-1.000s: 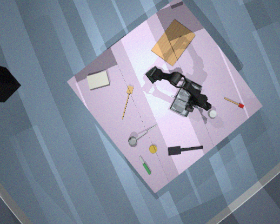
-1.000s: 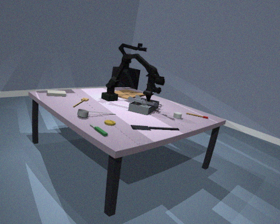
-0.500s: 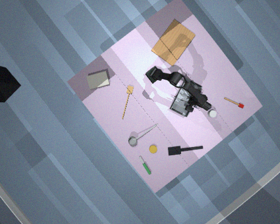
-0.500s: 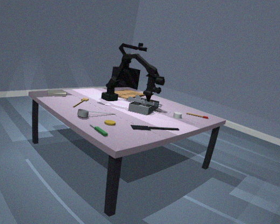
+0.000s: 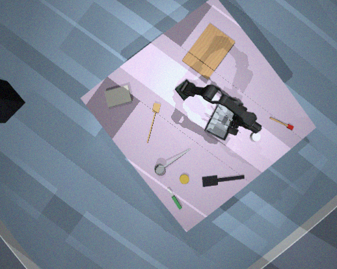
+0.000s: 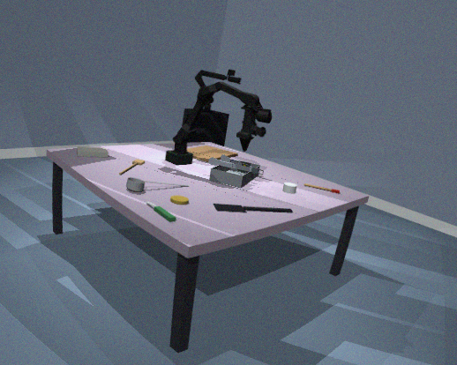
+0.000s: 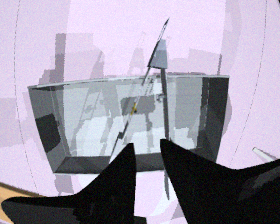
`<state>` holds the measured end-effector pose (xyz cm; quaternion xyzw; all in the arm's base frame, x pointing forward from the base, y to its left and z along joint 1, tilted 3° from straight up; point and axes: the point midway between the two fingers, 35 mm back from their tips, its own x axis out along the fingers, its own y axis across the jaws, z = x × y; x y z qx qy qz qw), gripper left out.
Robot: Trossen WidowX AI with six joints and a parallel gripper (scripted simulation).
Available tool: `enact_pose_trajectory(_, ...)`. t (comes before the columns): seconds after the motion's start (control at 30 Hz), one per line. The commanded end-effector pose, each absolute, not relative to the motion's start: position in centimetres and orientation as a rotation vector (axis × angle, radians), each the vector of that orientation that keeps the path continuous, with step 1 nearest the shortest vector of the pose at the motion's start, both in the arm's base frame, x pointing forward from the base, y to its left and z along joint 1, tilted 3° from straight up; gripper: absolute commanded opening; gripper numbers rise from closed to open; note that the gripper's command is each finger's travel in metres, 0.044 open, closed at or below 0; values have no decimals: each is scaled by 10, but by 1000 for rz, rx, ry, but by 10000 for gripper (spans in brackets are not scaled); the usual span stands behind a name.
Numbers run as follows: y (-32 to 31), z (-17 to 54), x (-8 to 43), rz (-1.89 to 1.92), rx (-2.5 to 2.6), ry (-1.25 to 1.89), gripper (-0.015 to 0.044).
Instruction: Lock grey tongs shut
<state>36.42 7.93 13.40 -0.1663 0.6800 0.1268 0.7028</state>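
Observation:
My gripper (image 6: 245, 148) (image 7: 147, 146) points down above the roasting tin. Its fingertips stand a little apart, with nothing held between them. The grey roasting tin (image 5: 215, 134) (image 6: 229, 176) (image 7: 80, 165) stands on the table. The grey tongs (image 7: 159, 56) (image 6: 227, 160) lie across it, ahead of and below my fingertips. In the wrist view their two thin arms cross near the tin's far rim and spread apart towards me. Whether they are locked cannot be told. The wooden board (image 5: 200, 51) (image 6: 214, 152) lies behind the arm's base, away from the tin.
A white cylinder (image 5: 256, 137) (image 6: 289, 188) stands near the tin, with a red-ended stick (image 5: 290, 127) (image 6: 335, 191) beyond it. A black spatula (image 5: 210, 180), a yellow disc (image 5: 184, 179), a grey pan (image 5: 160, 169), a green-handled tool (image 5: 176, 202) and a pale block (image 5: 118, 97) lie farther off.

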Motion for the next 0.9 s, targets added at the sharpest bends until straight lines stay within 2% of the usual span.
enact_pose_trajectory(0.0, 80, 155, 360, 276, -366, 1516, 217)
enact_pose_trajectory(0.27, 80, 146, 364, 281, -368, 1495, 428)
enact_pose_trajectory(0.3, 80, 146, 364, 281, -368, 1495, 440)
enact_pose_trajectory(0.6, 65, 117, 352, 99, -184, 1529, 440)
enact_pose_trajectory(0.87, 64, 116, 351, 94, -179, 1530, 440)
